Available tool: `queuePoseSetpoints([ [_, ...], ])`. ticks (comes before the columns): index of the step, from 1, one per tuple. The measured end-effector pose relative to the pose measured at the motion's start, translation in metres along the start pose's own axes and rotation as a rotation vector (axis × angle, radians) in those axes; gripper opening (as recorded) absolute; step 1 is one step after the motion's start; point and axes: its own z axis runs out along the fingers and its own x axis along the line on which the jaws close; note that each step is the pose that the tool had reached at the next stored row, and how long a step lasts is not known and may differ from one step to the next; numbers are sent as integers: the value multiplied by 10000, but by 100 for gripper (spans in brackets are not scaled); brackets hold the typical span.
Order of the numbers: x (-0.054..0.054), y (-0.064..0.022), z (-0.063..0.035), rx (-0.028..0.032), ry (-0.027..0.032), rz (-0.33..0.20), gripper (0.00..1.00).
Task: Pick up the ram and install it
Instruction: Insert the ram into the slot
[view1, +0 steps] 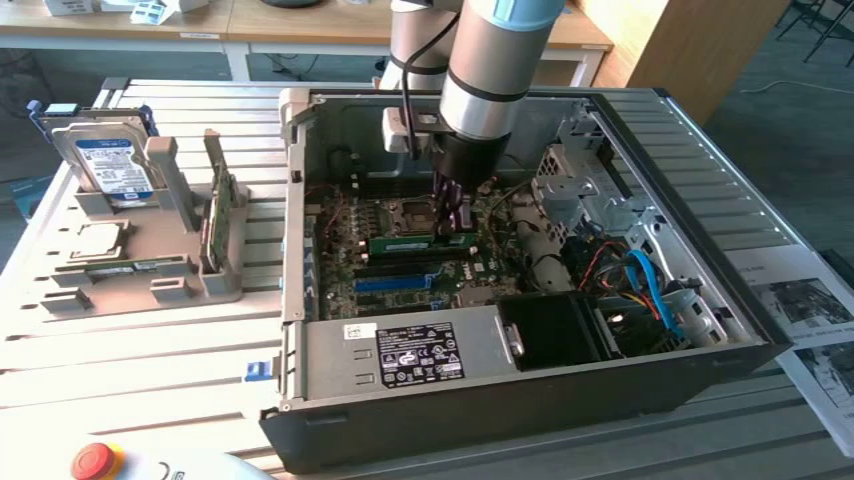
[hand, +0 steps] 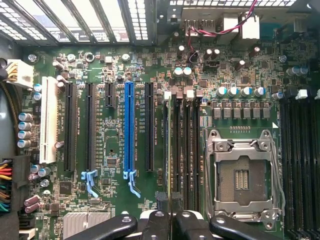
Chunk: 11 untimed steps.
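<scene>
In the exterior view my gripper (view1: 454, 232) reaches down into the open computer case (view1: 747, 330), over the motherboard (view1: 360, 270). Its dark fingers are shut on the ram (view1: 403, 241), a thin green stick lying level just above the memory slots beside the CPU socket (view1: 407, 212). In the wrist view the gripper (hand: 170, 202) has its fingertips close together. The ram (hand: 171, 150) appears edge-on as a thin strip in line with the black memory slots (hand: 186, 150). I cannot tell whether the stick touches a slot.
A blue slot strip (hand: 129, 130) and the open CPU socket (hand: 242, 175) flank the memory slots. The power supply (view1: 414, 355), a black fan shroud (view1: 561, 330) and cables crowd the case front. On the exterior view's left a rack holds a hard drive (view1: 114, 160) and a green card (view1: 220, 215).
</scene>
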Motion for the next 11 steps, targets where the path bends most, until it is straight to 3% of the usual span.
queuePoseSetpoints([
  [11, -17, 1, 12, 0, -2, 36, 12],
])
